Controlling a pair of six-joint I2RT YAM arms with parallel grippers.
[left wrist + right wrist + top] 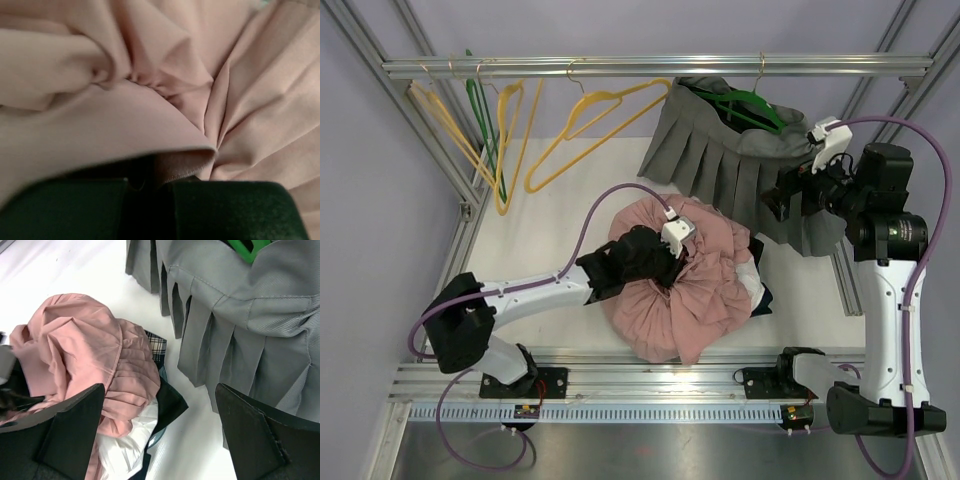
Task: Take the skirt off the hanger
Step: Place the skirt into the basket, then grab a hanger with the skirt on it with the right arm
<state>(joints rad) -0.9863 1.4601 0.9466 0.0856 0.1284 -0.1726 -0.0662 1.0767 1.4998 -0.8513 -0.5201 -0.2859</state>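
Left gripper is pinched shut on a fold of the pink skirt heaped on the table. Grey skirt hangs on its green hanger from the rail, far right; the right gripper gapes wide just beside its pleats, holding nothing
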